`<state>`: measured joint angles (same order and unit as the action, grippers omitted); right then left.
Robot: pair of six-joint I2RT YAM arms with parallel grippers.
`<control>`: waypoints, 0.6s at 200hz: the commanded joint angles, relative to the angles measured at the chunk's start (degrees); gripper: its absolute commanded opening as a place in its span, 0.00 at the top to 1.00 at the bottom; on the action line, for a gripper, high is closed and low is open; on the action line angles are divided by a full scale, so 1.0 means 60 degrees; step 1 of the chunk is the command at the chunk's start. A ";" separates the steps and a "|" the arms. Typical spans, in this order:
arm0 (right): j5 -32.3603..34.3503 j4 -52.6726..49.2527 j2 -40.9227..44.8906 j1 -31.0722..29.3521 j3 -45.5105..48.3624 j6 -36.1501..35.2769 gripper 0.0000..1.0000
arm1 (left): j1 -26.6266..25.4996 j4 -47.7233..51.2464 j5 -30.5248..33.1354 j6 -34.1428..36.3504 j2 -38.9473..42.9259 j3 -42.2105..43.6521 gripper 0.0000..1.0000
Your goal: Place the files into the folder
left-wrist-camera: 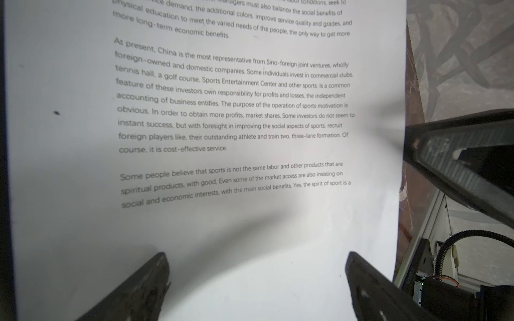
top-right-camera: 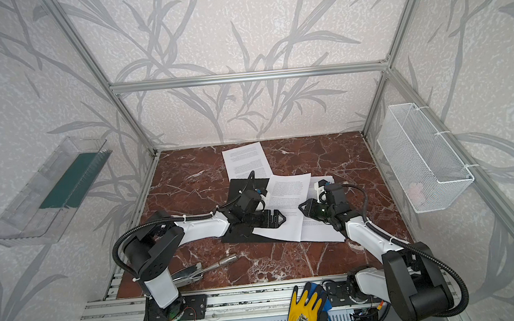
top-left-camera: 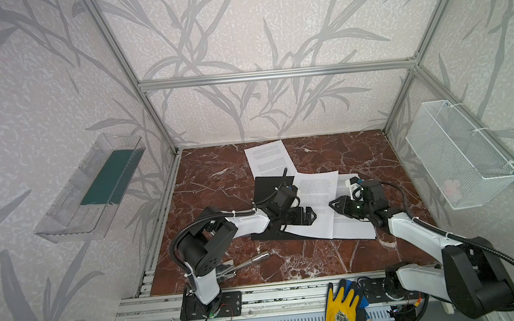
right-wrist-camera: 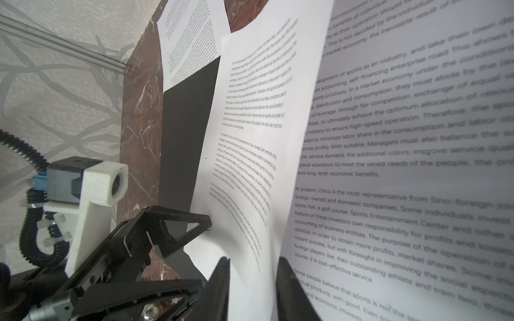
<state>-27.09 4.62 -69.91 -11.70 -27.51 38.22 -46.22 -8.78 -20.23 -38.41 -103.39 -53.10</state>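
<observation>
The folder (top-left-camera: 267, 182) lies open on the marble table, black inside up, partly covered by files. One printed sheet (top-left-camera: 316, 200) lies across it and bulges upward. More sheets (top-left-camera: 353, 226) lie stacked to its right, and a single sheet (top-left-camera: 268, 158) lies behind the folder. My left gripper (top-left-camera: 313, 216) is open, its fingertips (left-wrist-camera: 155, 278) spread wide low over the bulging sheet (left-wrist-camera: 236, 111). My right gripper (right-wrist-camera: 251, 266) faces it, jaws narrowed but still apart, with the raised edge of that sheet (right-wrist-camera: 250, 111) between them. The folder's blue outside is hidden.
A metal hand tool (top-left-camera: 242, 264) lies near the front left. A yellow glove (top-left-camera: 341, 309) hangs on the front rail. A white wire basket (top-left-camera: 461, 153) hangs on the right wall. On the left wall is a clear tray (top-left-camera: 63, 216) holding a dark green slab (top-left-camera: 108, 177).
</observation>
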 commanded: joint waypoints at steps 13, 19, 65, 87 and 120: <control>0.0189 0.0813 -0.0739 0.0032 0.0236 0.0471 0.69 | -0.0010 0.0343 -0.0512 -0.0238 -0.0591 -0.0011 0.01; 0.0130 0.1120 -0.0869 0.0032 0.0327 0.0621 0.69 | -0.0005 0.0299 -0.0546 -0.0241 -0.0630 0.0023 0.01; 0.0454 0.1793 -0.0650 0.0032 0.0807 0.1013 0.84 | -0.0003 0.0242 -0.0526 -0.0277 -0.0509 0.0114 0.01; 0.0758 0.1370 0.0159 0.0032 0.0832 0.0924 0.93 | 0.0011 0.0393 -0.0624 -0.0334 -0.0125 0.0076 0.01; 0.0883 -0.0751 0.1341 0.0183 -0.0037 -0.0121 0.98 | -0.0024 0.0937 -0.0917 -0.0328 0.1773 0.0090 0.01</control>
<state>-23.42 9.76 -66.43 -11.57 -22.83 42.74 -46.06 -7.81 -23.77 -39.99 -102.06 -53.08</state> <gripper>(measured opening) 0.051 0.991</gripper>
